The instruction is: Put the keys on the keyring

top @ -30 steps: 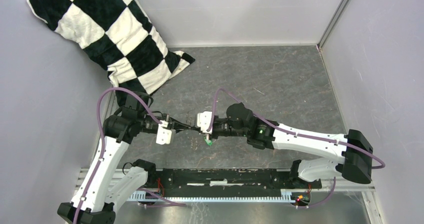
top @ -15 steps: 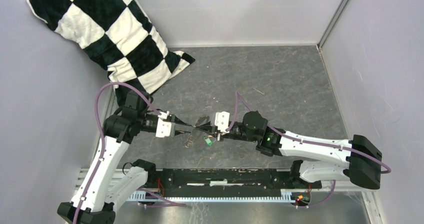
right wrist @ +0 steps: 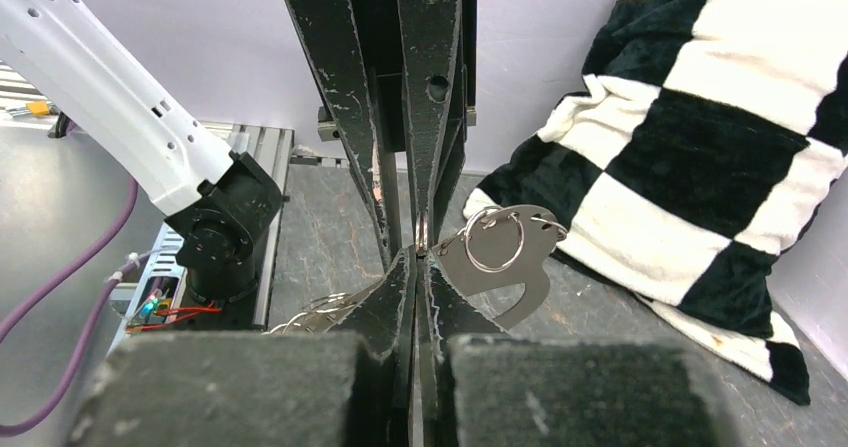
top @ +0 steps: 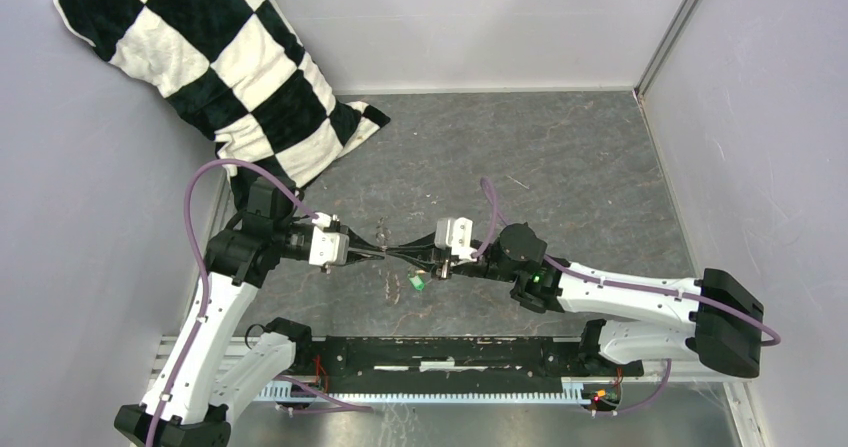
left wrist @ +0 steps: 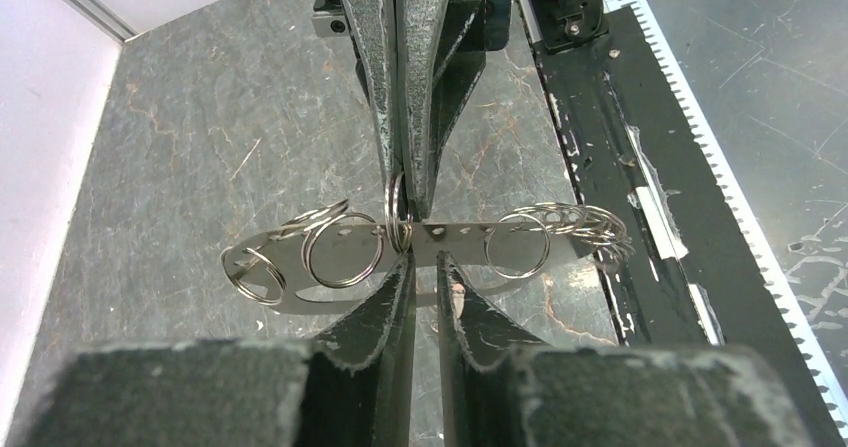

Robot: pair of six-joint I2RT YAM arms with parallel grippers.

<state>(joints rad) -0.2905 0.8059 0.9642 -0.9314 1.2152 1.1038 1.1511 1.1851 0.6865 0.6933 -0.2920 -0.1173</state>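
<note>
The keyring (left wrist: 460,235) is a flat silvery metal piece with a row of holes, strung with split rings, and it hangs in the air between both grippers (top: 400,253). My right gripper (right wrist: 417,257) is shut on it at a ring seen edge-on, reaching in from the top of the left wrist view (left wrist: 405,207). Facing it tip to tip, my left gripper (left wrist: 425,265) has its jaws slightly apart at the plate's lower edge, with nothing between them. A green-tagged key (top: 417,282) lies on the table below and shows in neither wrist view.
A black-and-white checked pillow (top: 220,67) leans in the far left corner. The black rail (top: 450,352) with the arm bases runs along the near edge. Grey walls close in the table on the left, back and right. A bunch of rings (top: 389,287) hangs from the keyring.
My right gripper has risen a little with the keyring. The left gripper's fingers have barely moved, and its jaws, shut a second ago, now stand slightly apart. The green key has barely moved.
</note>
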